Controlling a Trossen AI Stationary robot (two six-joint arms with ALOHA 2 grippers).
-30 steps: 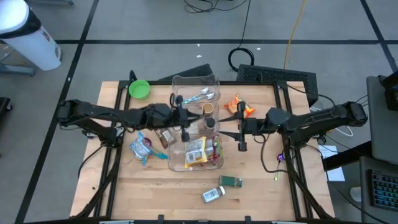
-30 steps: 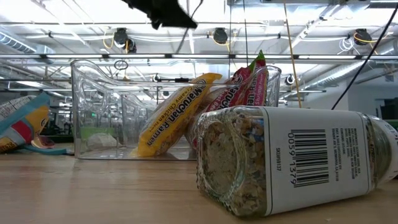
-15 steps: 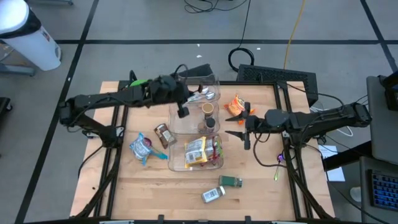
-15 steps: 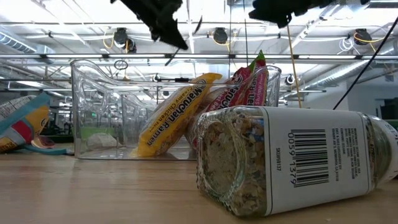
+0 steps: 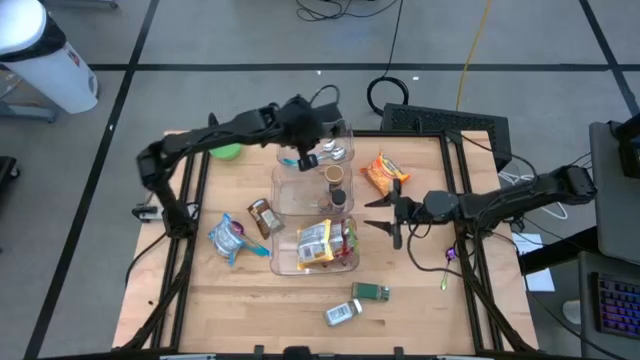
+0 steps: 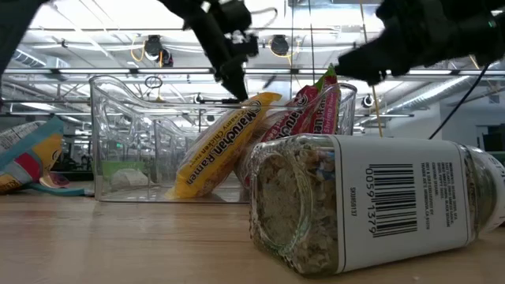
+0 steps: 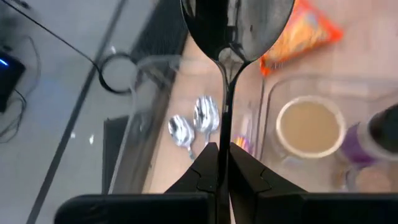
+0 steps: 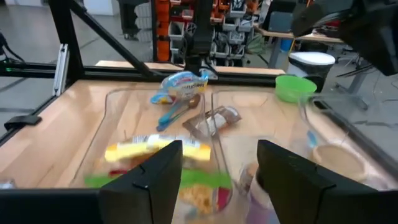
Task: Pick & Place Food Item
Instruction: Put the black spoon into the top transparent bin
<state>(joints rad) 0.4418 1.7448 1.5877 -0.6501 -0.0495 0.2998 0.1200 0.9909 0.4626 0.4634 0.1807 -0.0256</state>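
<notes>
A clear divided bin (image 5: 312, 200) stands mid-table. Its near compartment holds a yellow ramen packet (image 5: 314, 243) and a red packet (image 5: 348, 238); its far one holds two spoons (image 7: 193, 121). My left gripper (image 5: 304, 158) hovers over that far compartment, shut on a dark spoon (image 7: 236, 25). An orange snack bag (image 5: 381, 172) lies to the right of the bin. My right gripper (image 5: 388, 215) hangs open just right of the bin, nothing between its fingers (image 8: 149, 177). My left gripper pinches the spoon's handle (image 7: 222, 134) between its two fingers. The spoon runs on in line with the fingers, its bowl (image 7: 236, 25) out in front. The fingers slant down toward the table's right. The spoon is lifted clear above the bin.
A blue bag (image 5: 227, 238) and a brown packet (image 5: 264, 216) lie left of the bin. Two small jars (image 5: 355, 302) lie near the front edge. A green bowl (image 5: 229, 151) sits at the far left, and two cups (image 5: 335, 185) stand in the bin's middle compartment.
My left gripper has swung from the bin's middle toward the table's far edge, carrying the spoon, and now hangs over the far compartment. My right gripper has sunk lower beside the bin, coming into the low view from above.
</notes>
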